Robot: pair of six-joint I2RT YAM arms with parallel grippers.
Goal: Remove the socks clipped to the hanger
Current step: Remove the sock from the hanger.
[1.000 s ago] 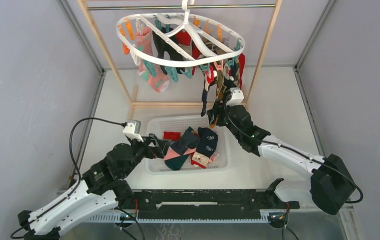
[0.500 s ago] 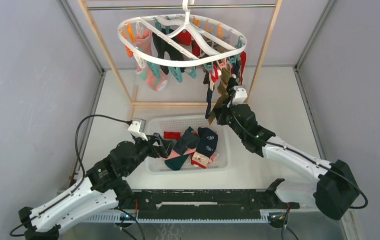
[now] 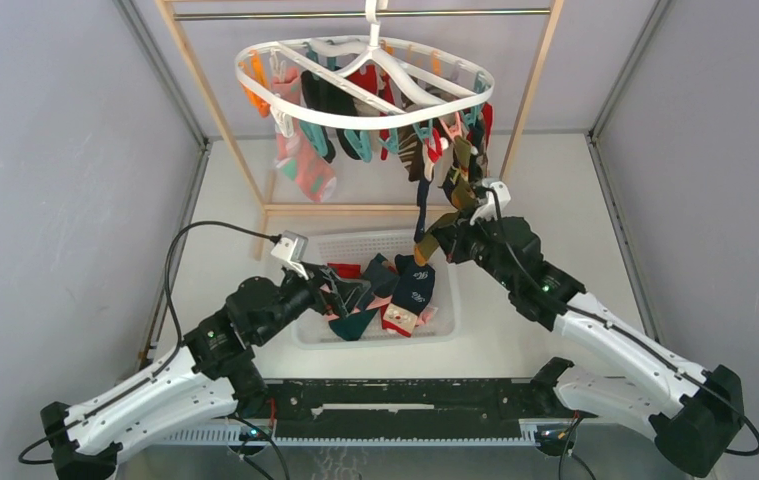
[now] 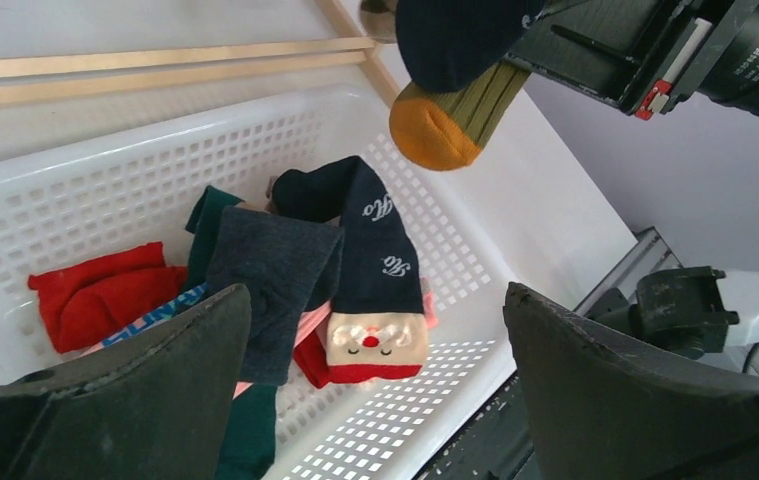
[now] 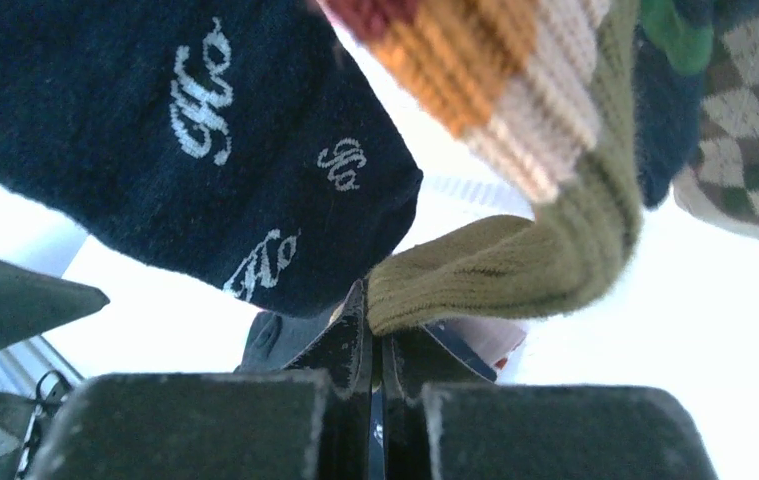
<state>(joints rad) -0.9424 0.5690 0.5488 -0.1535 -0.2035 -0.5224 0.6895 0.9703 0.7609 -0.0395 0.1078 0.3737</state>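
Observation:
The white oval hanger [image 3: 347, 124] hangs from the rod with several socks clipped under it, among them pink ones [image 3: 312, 172] on the left and dark and red ones on the right. My right gripper [image 3: 442, 237] is shut on the end of an olive sock with an orange toe [image 5: 515, 265], which stretches up to its clip. A navy sock with script lettering [image 5: 205, 150] dangles beside it. My left gripper [image 4: 375, 370] stands open and empty above the basket, below the orange toe [image 4: 433, 132].
The white mesh basket [image 3: 375, 341] holds several loose socks: a red one [image 4: 95, 295], a dark grey one [image 4: 270, 270] and a navy Santa sock [image 4: 375, 335]. The wooden rack frame [image 3: 530, 90] stands behind it. Grey walls close in both sides.
My right gripper has closed on the olive sock and risen a little. My left arm has moved right over the basket, still open.

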